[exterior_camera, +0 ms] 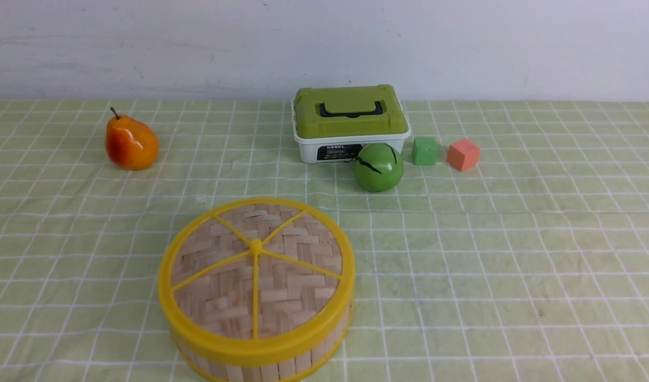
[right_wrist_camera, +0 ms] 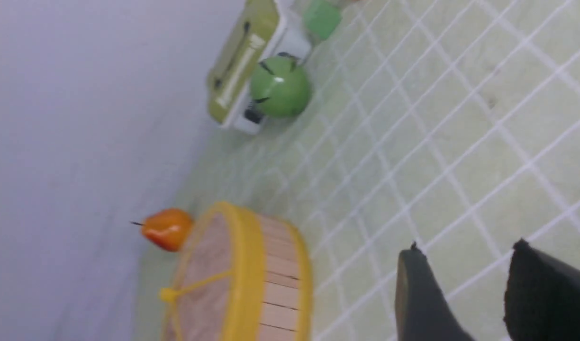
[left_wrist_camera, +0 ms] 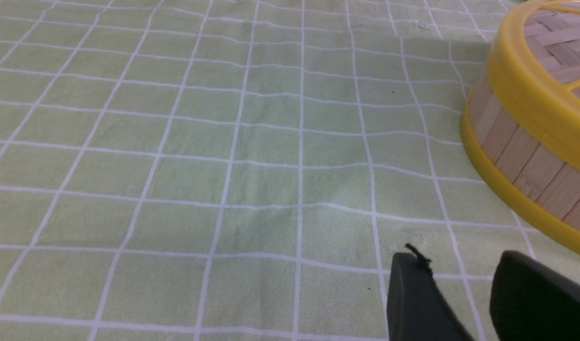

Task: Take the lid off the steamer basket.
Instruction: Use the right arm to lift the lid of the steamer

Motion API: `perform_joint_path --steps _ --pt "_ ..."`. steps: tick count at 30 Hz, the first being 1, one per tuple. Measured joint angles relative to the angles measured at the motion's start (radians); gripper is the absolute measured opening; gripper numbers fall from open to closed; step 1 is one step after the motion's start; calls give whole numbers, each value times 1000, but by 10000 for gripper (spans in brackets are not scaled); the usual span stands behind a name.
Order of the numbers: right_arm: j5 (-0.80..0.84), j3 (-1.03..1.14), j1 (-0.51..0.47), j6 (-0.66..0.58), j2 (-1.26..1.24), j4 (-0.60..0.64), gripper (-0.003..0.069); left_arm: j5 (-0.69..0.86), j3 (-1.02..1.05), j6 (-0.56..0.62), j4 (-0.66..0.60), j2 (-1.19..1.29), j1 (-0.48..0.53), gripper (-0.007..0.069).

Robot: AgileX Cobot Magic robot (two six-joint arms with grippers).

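The lid [exterior_camera: 255, 270], a woven bamboo disc with a thick yellow rim and yellow spokes meeting at a centre knob, sits closed on the steamer basket [exterior_camera: 298, 363] near the front of the table, left of centre. Neither arm shows in the front view. In the left wrist view my left gripper [left_wrist_camera: 460, 265] is open and empty above the cloth, a short way from the basket's slat wall [left_wrist_camera: 522, 156] and the lid's rim [left_wrist_camera: 531, 90]. In the right wrist view my right gripper [right_wrist_camera: 465, 255] is open and empty, well apart from the basket [right_wrist_camera: 280, 284] and lid [right_wrist_camera: 204, 274].
A green-and-white checked cloth [exterior_camera: 489, 265] covers the table. At the back stand a white box with an olive-green top [exterior_camera: 350, 122], a green ball [exterior_camera: 378, 166], a green cube [exterior_camera: 425, 151] and an orange cube [exterior_camera: 463, 154]. An orange pear [exterior_camera: 130, 143] lies back left.
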Motion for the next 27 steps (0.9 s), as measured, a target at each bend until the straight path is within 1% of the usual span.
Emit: perform_joint_path --steps 1,8,11,12,13,14,15,16,17,18,20,22,23,24,25,27 --pt "-15 0 0 -24 0 20 241 0 0 0 0 0 0 239" --pt "-63 0 0 -169 0 21 241 0 0 0 0 0 0 239" --pt "-72 0 0 -255 0 22 239 0 0 0 0 0 0 239" --pt "-72 -1 0 -260 0 22 239 0 0 0 0 0 0 239" --pt "-67 -22 0 -304 1 15 223 0 0 0 0 0 0 239" --pt "-64 -32 0 -315 3 13 216 0 0 0 0 0 0 239" --pt "-56 -84 0 -357 25 -5 180 0 0 0 0 0 0 239" --pt "-50 -103 0 -370 35 -12 166 0 0 0 0 0 0 239" --pt "-40 -145 0 -396 63 -33 135 0 0 0 0 0 0 239" --pt "-3 -245 0 -455 135 -73 63 0 0 0 0 0 0 239" --pt "75 -393 0 -528 250 -149 2 0 0 0 0 0 0 239" --pt "162 -536 0 -595 365 -203 -17 0 0 0 0 0 0 239" --pt "185 -553 0 -602 378 -215 -18 0 0 0 0 0 0 239" --pt "274 -679 0 -653 483 -256 -21 0 0 0 0 0 0 239" --pt "326 -726 0 -680 522 -272 -22 0 0 0 0 0 0 239" --pt "475 -908 0 -751 684 -324 -22 0 0 0 0 0 0 239"
